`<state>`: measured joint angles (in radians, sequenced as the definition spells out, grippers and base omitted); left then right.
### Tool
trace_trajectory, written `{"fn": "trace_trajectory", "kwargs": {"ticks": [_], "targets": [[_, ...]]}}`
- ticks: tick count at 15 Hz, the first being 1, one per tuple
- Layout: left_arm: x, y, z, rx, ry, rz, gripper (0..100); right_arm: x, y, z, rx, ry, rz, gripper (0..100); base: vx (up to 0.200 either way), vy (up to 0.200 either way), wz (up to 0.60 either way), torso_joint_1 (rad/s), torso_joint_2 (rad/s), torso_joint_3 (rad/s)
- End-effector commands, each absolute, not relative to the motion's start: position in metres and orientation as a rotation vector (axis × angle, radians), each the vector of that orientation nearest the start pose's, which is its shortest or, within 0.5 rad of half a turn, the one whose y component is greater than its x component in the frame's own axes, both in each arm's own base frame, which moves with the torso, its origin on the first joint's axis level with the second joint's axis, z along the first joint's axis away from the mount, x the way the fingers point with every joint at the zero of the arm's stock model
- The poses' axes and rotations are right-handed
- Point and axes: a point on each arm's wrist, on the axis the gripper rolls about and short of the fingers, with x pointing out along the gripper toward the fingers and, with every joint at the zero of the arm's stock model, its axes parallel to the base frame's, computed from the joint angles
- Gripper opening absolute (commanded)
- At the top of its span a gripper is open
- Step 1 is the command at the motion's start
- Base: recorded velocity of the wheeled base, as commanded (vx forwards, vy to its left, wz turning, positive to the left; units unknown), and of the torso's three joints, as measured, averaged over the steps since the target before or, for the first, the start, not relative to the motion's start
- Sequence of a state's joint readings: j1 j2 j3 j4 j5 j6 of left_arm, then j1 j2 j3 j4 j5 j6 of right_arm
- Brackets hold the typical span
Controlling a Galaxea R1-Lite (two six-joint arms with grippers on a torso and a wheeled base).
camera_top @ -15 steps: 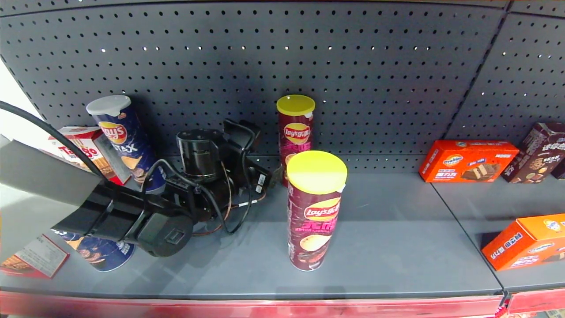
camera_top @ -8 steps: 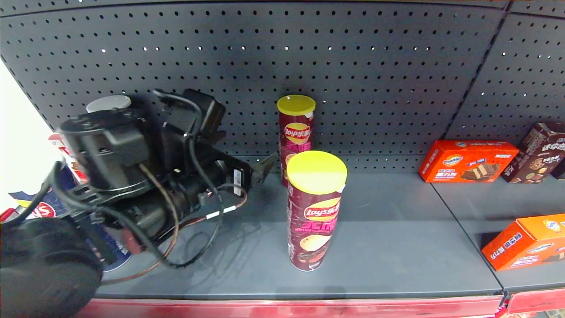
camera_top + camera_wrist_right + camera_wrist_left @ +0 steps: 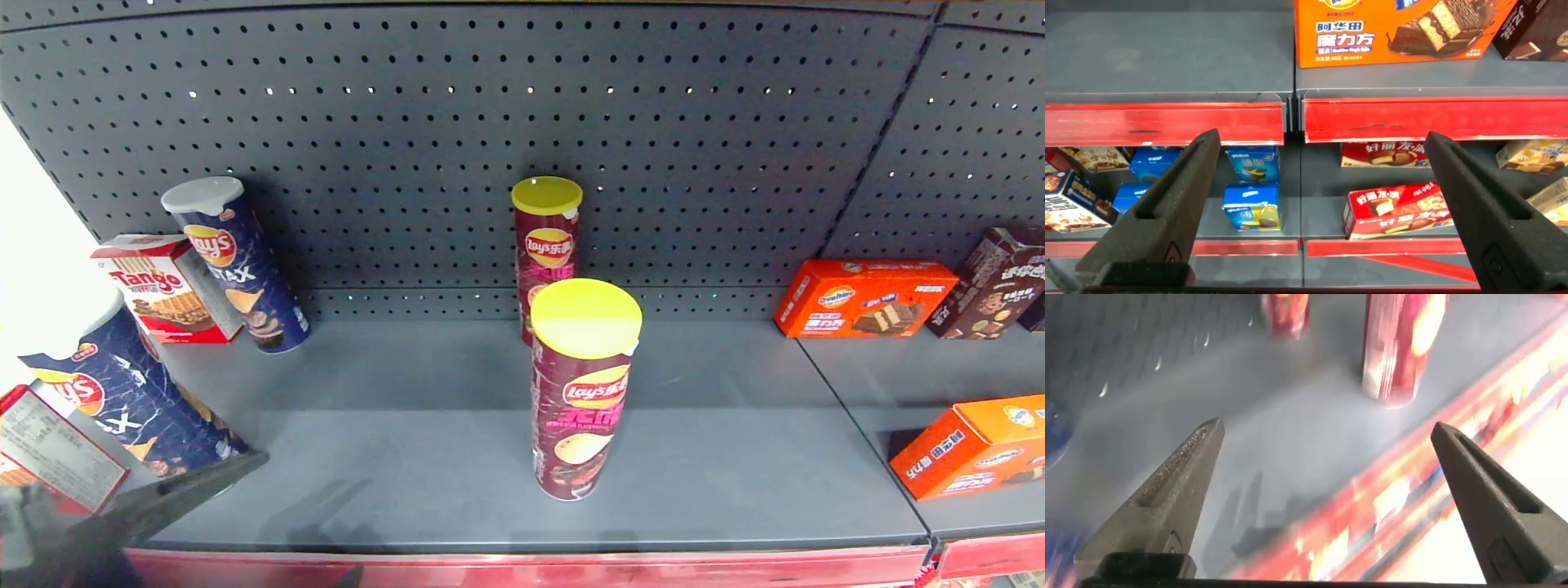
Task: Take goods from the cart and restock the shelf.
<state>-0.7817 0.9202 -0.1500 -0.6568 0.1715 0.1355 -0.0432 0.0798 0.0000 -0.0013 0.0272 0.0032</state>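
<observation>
Front maroon chip can [image 3: 581, 392] stands upright mid-shelf [image 3: 392, 457], long axis vertical, yellow lid up; 2nd maroon can [image 3: 545, 245] upright just behind, by perforated back panel [image 3: 490, 98]; cans are smooth glossy cylinders w/ flat round lids; shelf matte grey; L gripper [image 3: 1327, 429] over shelf's front edge, fingers wide apart, empty; R gripper [image 3: 1323, 137] likewise spread, empty.

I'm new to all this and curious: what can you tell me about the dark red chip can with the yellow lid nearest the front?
The front chip can is a tall dark red tube, seemingly cardboard, capped with a flat yellow lid. It stands upright on the grey shelf, label facing outward. A matching can stands apart behind it, by the pegboard. Only the shelf touches it.
</observation>
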Motion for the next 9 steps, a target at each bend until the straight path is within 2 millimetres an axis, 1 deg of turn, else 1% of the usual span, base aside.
{"fn": "trace_trajectory", "kwargs": {"ticks": [1,2,3,4,5,6,9], "targets": [[0.022,-0.014,0.137,0.188,0.014,-0.53,100,-0.017,0.001,0.077,0.006,0.08,-0.015,100,0.0,0.0,0.0,0.0,0.0,0.0],[0.017,-0.006,0.109,0.21,0.076,-0.37,100,-0.017,0.001,0.077,0.006,0.08,-0.015,100,0.0,0.0,0.0,0.0,0.0,0.0],[0.012,-0.001,0.103,0.219,0.091,-0.266,100,-0.017,0.001,0.077,0.006,0.08,-0.015,100,0.0,0.0,0.0,0.0,0.0,0.0],[0.009,0.001,0.1,0.218,0.1,-0.208,100,-0.017,0.001,0.077,0.006,0.08,-0.015,100,0.0,0.0,0.0,0.0,0.0,0.0],[0.0,0.003,0.091,0.211,0.126,-0.112,100,-0.017,0.001,0.077,0.006,0.08,-0.015,100,0.0,0.0,0.0,0.0,0.0,0.0],[-0.007,0.003,0.085,0.2,0.128,-0.077,100,-0.017,0.001,0.077,0.006,0.08,-0.015,100,0.0,0.0,0.0,0.0,0.0,0.0],[-0.017,-0.001,0.084,0.178,0.006,-0.048,100,-0.017,0.001,0.077,0.006,0.08,-0.015,100,0.0,0.0,0.0,0.0,0.0,0.0]]}}
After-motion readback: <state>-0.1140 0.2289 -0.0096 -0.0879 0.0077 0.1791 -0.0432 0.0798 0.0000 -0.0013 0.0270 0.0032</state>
